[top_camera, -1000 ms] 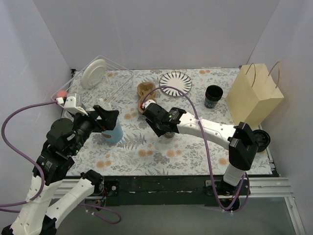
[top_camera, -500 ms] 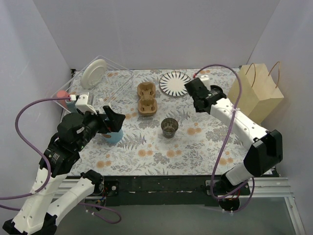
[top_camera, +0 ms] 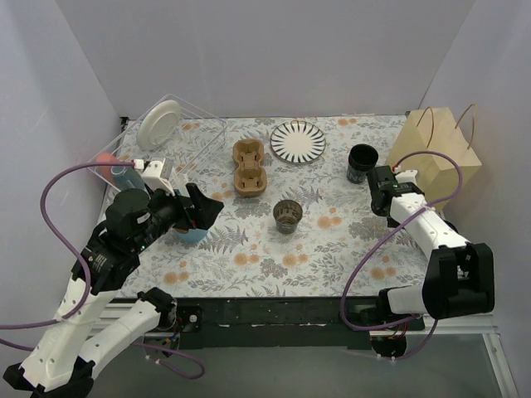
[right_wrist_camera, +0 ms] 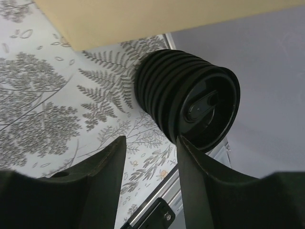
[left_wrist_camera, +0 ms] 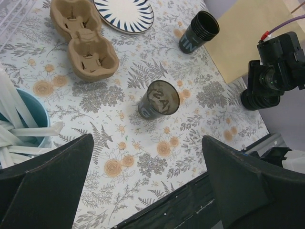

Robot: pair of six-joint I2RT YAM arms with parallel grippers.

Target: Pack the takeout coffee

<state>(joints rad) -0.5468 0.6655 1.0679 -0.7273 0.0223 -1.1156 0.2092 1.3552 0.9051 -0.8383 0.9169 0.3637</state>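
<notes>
Right gripper [right_wrist_camera: 150,142] is hovering narrowly parted by ribbed black lids [right_wrist_camera: 186,102]. Left gripper [left_wrist_camera: 147,142] is hanging wide, facing a round dark cup [left_wrist_camera: 158,98]

Plain pale lavender walls [top_camera: 274,50] around a fern-and-flower patterned table [top_camera: 332,249].

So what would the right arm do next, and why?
Probably ease the right end effector forward onto the stack of black lids and close on the outermost one. Its open fingers frame that stack, which lies on its side by the paper bag, while the middle coffee cup and the far coffee cup both stand uncovered.
</notes>
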